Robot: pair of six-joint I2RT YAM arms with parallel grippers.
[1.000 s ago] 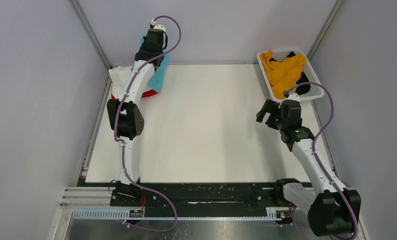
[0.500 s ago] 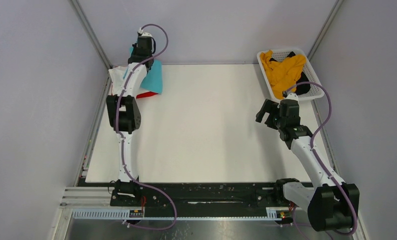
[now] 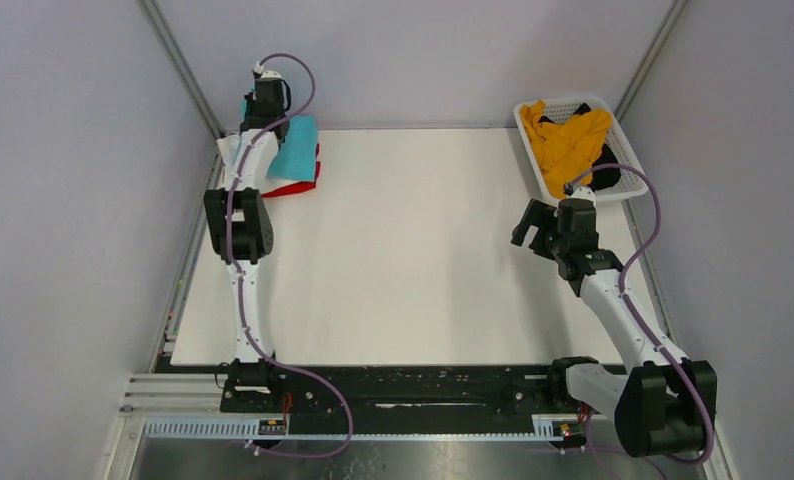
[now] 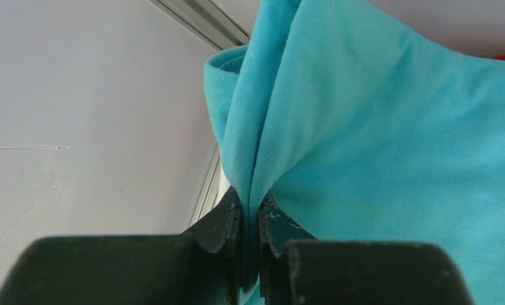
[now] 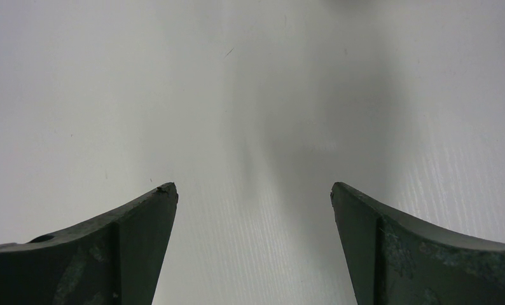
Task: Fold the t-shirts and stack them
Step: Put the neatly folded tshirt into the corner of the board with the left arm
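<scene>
My left gripper (image 3: 263, 110) reaches to the table's far left corner and is shut on a fold of the teal t-shirt (image 3: 295, 157), seen close in the left wrist view (image 4: 364, 127) with my gripper (image 4: 250, 206) pinching it. The teal shirt lies over the red t-shirt (image 3: 298, 185) and a white t-shirt (image 3: 231, 152). The mustard yellow t-shirt (image 3: 568, 140) and the black t-shirt (image 3: 605, 160) lie in the white mesh basket (image 3: 533, 135) at the far right. My right gripper (image 3: 530, 228) hovers open and empty over bare table (image 5: 256, 127).
Grey walls and metal frame posts close in the table on the left, back and right. The basket sits right behind my right arm. A black rail runs along the near edge.
My left gripper has moved left, down and a little to the front, dragging the teal shirt over the red and white ones. The right arm has barely moved.
</scene>
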